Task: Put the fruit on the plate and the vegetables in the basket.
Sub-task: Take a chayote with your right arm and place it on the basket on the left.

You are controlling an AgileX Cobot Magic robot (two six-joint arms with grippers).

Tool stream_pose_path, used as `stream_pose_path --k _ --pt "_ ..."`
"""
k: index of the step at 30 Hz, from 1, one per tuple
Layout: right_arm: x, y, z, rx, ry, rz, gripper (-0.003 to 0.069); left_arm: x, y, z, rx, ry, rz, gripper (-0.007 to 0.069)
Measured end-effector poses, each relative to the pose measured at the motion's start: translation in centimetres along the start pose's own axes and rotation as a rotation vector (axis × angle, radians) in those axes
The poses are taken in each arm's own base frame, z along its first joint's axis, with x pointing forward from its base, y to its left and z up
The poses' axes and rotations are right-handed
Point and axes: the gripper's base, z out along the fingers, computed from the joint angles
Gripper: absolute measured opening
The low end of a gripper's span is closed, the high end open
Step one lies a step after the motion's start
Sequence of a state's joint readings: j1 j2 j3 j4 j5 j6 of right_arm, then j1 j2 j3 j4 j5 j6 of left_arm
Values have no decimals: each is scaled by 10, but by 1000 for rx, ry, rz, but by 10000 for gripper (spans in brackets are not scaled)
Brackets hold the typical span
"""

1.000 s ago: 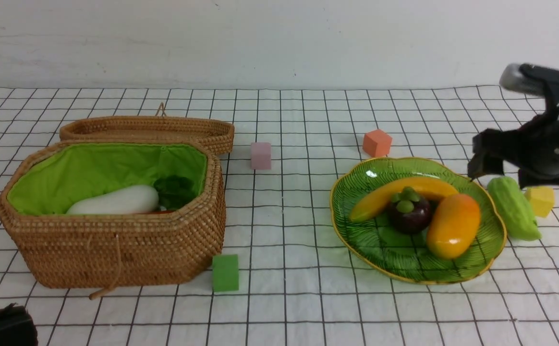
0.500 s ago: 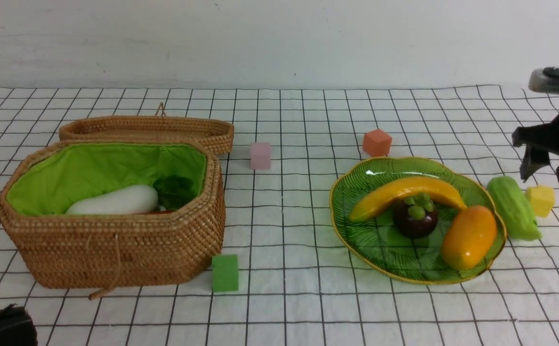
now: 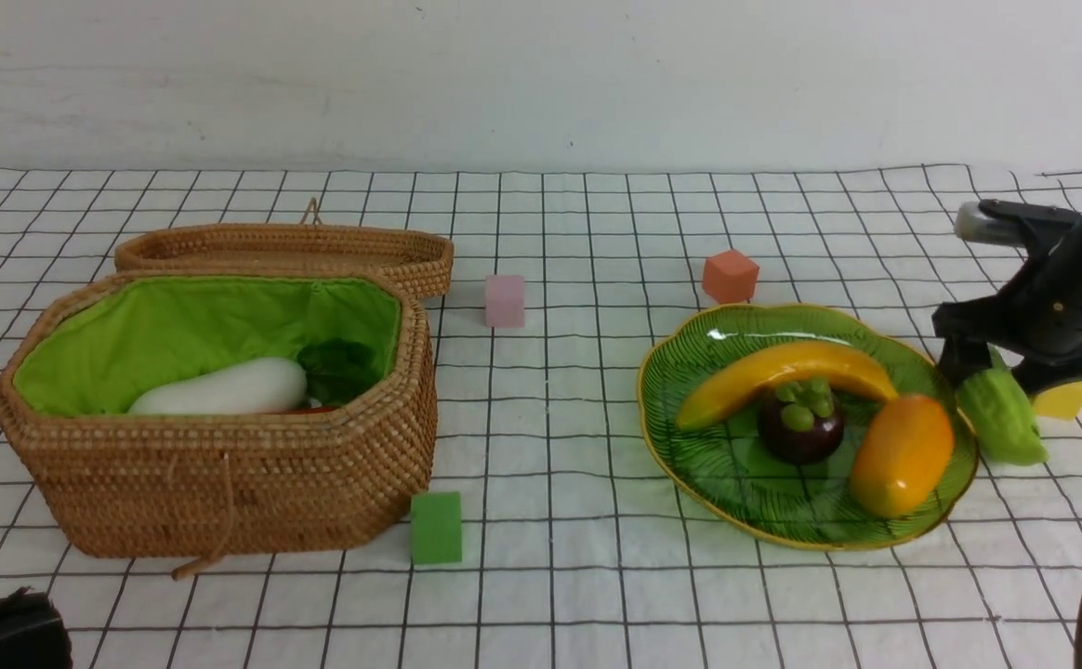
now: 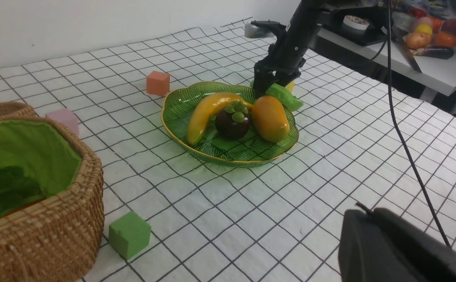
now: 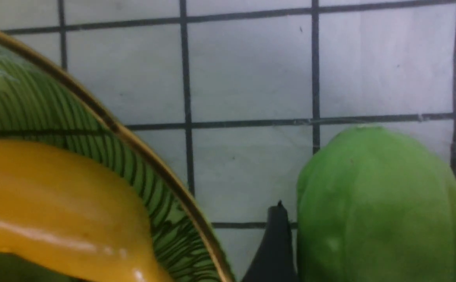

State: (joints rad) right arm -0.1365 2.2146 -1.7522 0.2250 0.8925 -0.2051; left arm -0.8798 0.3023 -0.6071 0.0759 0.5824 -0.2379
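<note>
The banana (image 3: 783, 376), mangosteen (image 3: 801, 423) and mango (image 3: 902, 453) lie on the green plate (image 3: 736, 478). The wicker basket (image 3: 225, 483) stands open at the left with the white vegetable (image 3: 225, 388) in it and a sliver of the orange-red one (image 3: 318, 409). The green gourd (image 3: 1006, 427) lies on the cloth right of the plate. My right gripper (image 3: 1001, 372) is open and lowered over it, one finger on each side; the right wrist view shows the gourd (image 5: 380, 203) between them. My left gripper (image 4: 369, 213) is shut and empty at the near left.
A yellow cube (image 3: 1066, 400) sits just right of the gourd, by my right fingers. An orange cube (image 3: 730, 276) is behind the plate, a pink cube (image 3: 505, 300) at mid-table, a green cube (image 3: 436, 527) by the basket's front corner. The basket lid (image 3: 290, 249) lies open behind it.
My right gripper moved away to the right, then came back left and down over the gourd. The mango and mangosteen shifted a little to the right on the plate.
</note>
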Motion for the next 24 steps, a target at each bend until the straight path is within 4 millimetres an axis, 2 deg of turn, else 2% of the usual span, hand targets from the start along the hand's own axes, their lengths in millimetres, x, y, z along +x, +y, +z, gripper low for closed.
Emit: stream_pose_path --k 5,8,10,13,15,16,17,18,19,20,21,22,23,24 --pt "-1 -2 4 13 1 -11 559 0 0 0 0 1 0 12" --pt "-1 -3 5 21 2 -16 456 0 0 0 0 1 0 18" --pt "-1 -3 1 19 0 -16 444 0 0 0 -4 5 4 18" --pt "1 2 -15 6 18 -17 445 4 3 0 -37 41 12 18" --pt "-1 14 -46 -26 -6 -16 445 6 8 -1 -86 67 -3 18" --pt "-1 16 -49 -31 -10 -18 445 6 8 -1 -91 65 -5 18" --pt "-2 35 -80 -80 -59 -35 445 7 14 -1 -151 78 -26 18" --pt "-2 39 -88 -92 -74 -45 445 7 15 -2 -168 81 -20 18" --pt "-1 73 -118 -164 -143 -135 445 8 22 -3 -245 78 -59 18" --pt "-2 75 -122 -171 -154 -141 445 8 24 -3 -263 77 -53 18" --pt "4 123 -148 -278 -228 -275 445 7 29 -5 -331 62 -99 18" --pt "4 123 -148 -276 -232 -286 445 6 31 -6 -346 53 -108 18" --pt "16 179 -171 -401 -320 -450 445 5 36 -7 -406 28 -129 19" --pt "25 210 -178 -472 -363 -537 445 4 38 -8 -435 9 -143 20"
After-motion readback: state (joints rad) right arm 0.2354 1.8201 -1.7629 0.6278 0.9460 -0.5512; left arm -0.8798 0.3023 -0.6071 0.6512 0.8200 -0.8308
